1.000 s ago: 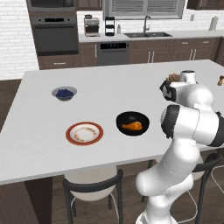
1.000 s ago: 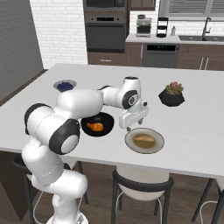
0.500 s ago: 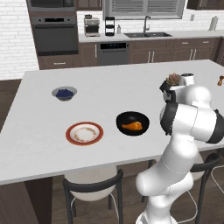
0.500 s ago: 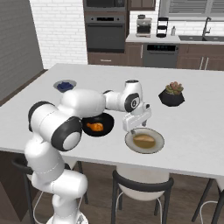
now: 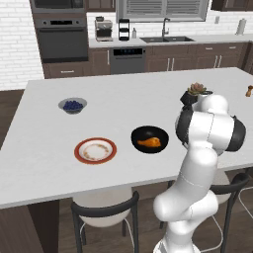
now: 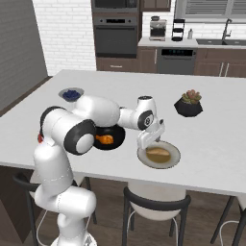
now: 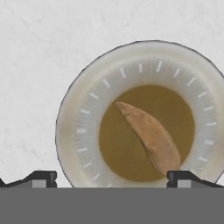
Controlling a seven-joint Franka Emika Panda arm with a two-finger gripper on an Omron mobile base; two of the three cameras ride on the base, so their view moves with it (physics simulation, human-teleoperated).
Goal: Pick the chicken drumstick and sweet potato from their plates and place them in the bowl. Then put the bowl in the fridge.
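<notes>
— Pale grey, that plate point(image 7: 78, 131) under the hand, with the sweet potato point(image 7: 151, 138) lying slantwise on its brown centre. What had changed in the last second?

— The gripper point(image 6: 153, 137) had shifted slightly lower and forward from just behind the grey plate to hang over it. In the hand view the two fingertips point(image 7: 41, 178) stood wide apart at the bottom edge, jaws open and holding nothing, the potato between and just ahead of them.

— And the drumstick?

— The chicken drumstick point(image 5: 150, 143) already lay in the black bowl point(image 5: 136, 134), and the red-rimmed plate point(image 5: 79, 150) sat bare to its left. So I judged the first pick finished and the second one starting: a descent and a grasp on the potato were what remained before the bowl could go to the fridge.

— Anything in the way?

— Little. The succulent pot point(image 6: 188, 104) stood well apart behind the grey plate, and the blueberry bowl point(image 5: 73, 105) was far off toward the island's back left. The potato lay diagonal to the fingers, so I thought the wrist might need turning, and its tapered ends could slip if gripped off-centre. The bowl sat just beside the plate, a short carry.
</notes>
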